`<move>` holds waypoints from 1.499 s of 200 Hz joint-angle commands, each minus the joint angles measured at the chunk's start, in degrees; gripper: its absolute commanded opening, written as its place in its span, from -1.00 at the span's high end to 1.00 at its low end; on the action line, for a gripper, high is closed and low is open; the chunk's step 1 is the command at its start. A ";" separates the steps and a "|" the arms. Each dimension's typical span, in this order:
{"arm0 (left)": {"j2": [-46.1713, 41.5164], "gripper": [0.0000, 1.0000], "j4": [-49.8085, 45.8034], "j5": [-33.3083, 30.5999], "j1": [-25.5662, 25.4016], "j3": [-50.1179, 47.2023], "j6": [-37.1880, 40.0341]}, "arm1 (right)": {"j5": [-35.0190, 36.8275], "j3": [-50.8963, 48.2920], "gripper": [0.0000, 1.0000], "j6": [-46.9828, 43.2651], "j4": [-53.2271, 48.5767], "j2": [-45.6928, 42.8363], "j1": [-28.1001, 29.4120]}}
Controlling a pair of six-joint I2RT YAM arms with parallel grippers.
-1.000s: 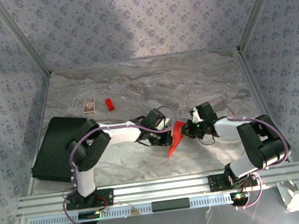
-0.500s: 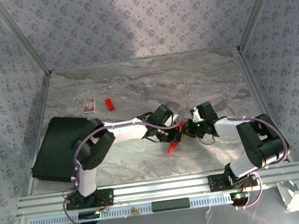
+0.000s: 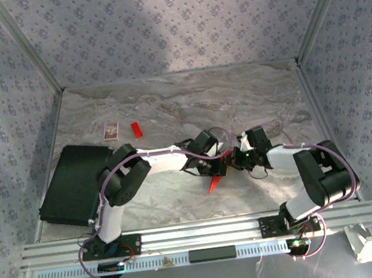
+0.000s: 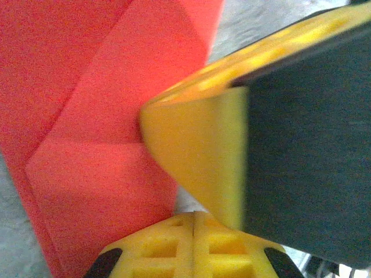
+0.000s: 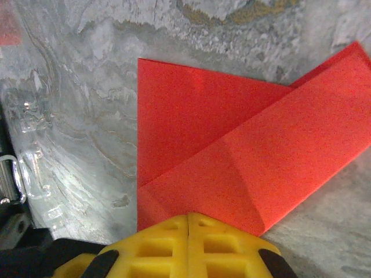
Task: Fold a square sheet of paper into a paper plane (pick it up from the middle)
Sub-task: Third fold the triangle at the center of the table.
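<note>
The red sheet of paper, folded into a narrow pointed shape, lies flat on the marble table between the two arms. Only its near tip sticks out below the grippers in the top view. My left gripper is shut, its tips down at the paper's edge, right against the right gripper's yellow finger. My right gripper is shut too, its closed tips resting on the folded layers of the paper.
A tiny red block and a small patterned card lie at the back left. A black mat covers the left side. Metal frame rails border the table.
My left gripper has slid right over the paper until it meets the right gripper, covering most of the red shape. The right arm has barely moved.
</note>
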 commanded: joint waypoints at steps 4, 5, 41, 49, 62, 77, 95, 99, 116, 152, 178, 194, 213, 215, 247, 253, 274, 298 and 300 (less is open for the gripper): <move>0.58 0.96 -1.83 -1.49 -0.11 -1.75 0.52 | 4.74 -1.51 0.92 -0.07 -3.73 2.54 -0.59; 0.53 0.96 -1.75 -1.50 -0.05 -1.88 0.44 | 4.74 -1.49 0.92 -0.10 -3.80 2.58 -0.55; -3.28 0.95 -1.50 -1.13 -0.44 -6.17 0.28 | 4.26 -1.12 0.93 0.07 -3.74 3.35 -1.01; -3.93 0.95 -1.57 -1.07 -0.42 -6.93 0.34 | 4.33 -1.12 0.93 0.05 -3.70 3.25 -1.13; -4.90 0.93 -1.65 -0.78 -0.43 -7.85 0.43 | 4.29 -1.14 0.93 -0.04 -3.74 3.15 -1.17; -6.04 0.93 -2.11 -0.77 -0.52 -8.58 0.78 | 4.31 -1.12 0.94 -0.22 -3.93 3.24 -1.27; -6.89 0.92 -2.74 -0.99 -0.62 -9.49 1.16 | 4.36 -1.04 0.94 -0.22 -3.89 3.44 -1.36; -7.05 0.92 -3.09 -0.83 -0.70 -9.68 1.28 | 4.33 -0.97 0.94 -0.30 -3.87 3.48 -1.39; -8.77 0.92 -4.39 -1.44 -1.02 -11.89 1.77 | 4.29 -0.92 0.94 -0.30 -4.29 3.40 -1.32; -12.40 0.92 -6.71 -2.31 -1.96 -16.28 2.73 | 4.40 -0.98 0.93 -0.39 -4.43 3.19 -1.45; -14.01 0.91 -9.21 -2.80 -2.46 -17.32 4.23 | 4.64 -0.98 0.93 -0.39 -4.65 3.02 -1.38; -15.39 0.92 -9.05 -1.54 -2.70 -17.31 4.62 | 4.48 -0.93 0.93 -0.47 -4.70 3.00 -1.41; -18.21 0.92 -9.20 -2.41 -3.14 -16.16 4.85 | 4.31 -0.78 0.92 -0.48 -4.88 2.76 -1.36; -18.48 0.92 -9.22 -2.51 -3.16 -16.03 4.92 | 4.24 -0.77 0.92 -0.48 -4.91 2.72 -1.32; -19.87 0.94 -6.82 -2.92 -1.79 -14.21 5.10 | 4.32 -0.25 0.90 -0.55 -5.49 2.79 -1.32; -19.21 0.94 -6.44 -2.24 -1.12 -13.44 4.91 | 4.34 -0.39 0.90 -0.57 -5.49 2.85 -1.33; -15.83 0.94 -7.25 -1.28 0.89 -8.84 5.64 | 4.93 -0.68 0.90 -0.38 -5.70 2.10 -1.28; -11.33 0.94 -8.55 -0.37 1.63 -4.16 7.27 | 4.78 -0.77 0.89 -0.40 -5.55 1.91 -1.24; -10.94 0.94 -8.60 -0.26 1.66 -3.82 7.35 | 4.75 -0.77 0.89 -0.46 -5.54 1.98 -1.23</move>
